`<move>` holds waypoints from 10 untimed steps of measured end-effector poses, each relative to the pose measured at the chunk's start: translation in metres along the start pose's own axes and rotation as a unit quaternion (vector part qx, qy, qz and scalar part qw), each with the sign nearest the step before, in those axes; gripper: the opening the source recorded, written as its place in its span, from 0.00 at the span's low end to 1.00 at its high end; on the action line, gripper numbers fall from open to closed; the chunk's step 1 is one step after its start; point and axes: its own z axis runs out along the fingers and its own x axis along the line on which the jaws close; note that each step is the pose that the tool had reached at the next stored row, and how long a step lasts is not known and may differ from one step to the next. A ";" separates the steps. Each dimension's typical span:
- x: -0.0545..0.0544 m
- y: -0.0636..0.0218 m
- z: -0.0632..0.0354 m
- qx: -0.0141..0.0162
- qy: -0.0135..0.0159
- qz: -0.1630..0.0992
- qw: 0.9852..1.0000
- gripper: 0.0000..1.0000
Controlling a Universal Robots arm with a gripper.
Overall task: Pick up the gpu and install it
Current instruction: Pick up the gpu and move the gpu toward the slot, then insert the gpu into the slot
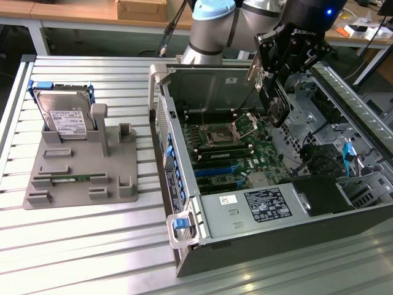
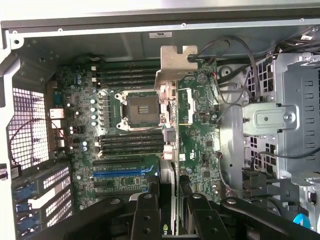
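Mid-carry in the install job: gripping the gpu [image 1: 276, 107] in the closed end effector [image 2: 172, 200], holding the card on edge above the open computer case [image 1: 258, 246], over the motherboard [image 2: 80, 150] on the case floor and touching nothing inside. Showing the card's silver bracket [image 2: 175, 65] jutting ahead of the fingers [image 2: 145, 215], aimed, by the look of it, at a side wall of the case rather than at its grilled rear panel [image 2: 30, 125]. Judged as pickup done and seating not yet started, leaving the expansion slots [image 2: 125, 175] inside the case bare. Calling next for careful alignment, probably turning the card until its lower edge runs along a slot and the bracket faces the case's rear panel, then lowering straight, keeping clear of the loose cables [image 1: 316, 153] at the case's drive-bay end. Leaving untouched the hard drive [image 1: 64, 117], upright in its grey holder [image 1: 80, 178] on the worktop [image 1: 92, 246] beside the case
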 end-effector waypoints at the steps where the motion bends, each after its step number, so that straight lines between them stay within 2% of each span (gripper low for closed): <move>1: 0.000 0.0000 0.0000 0.000 0.000 0.000 1.000 0.26; 6: 0.000 0.0000 0.0000 0.000 0.000 -0.005 1.000 0.26; 8: 0.000 0.0000 0.0000 -0.001 0.001 -0.023 1.000 0.26; 10: 0.000 0.0000 0.0000 -0.001 0.002 -0.051 0.999 0.26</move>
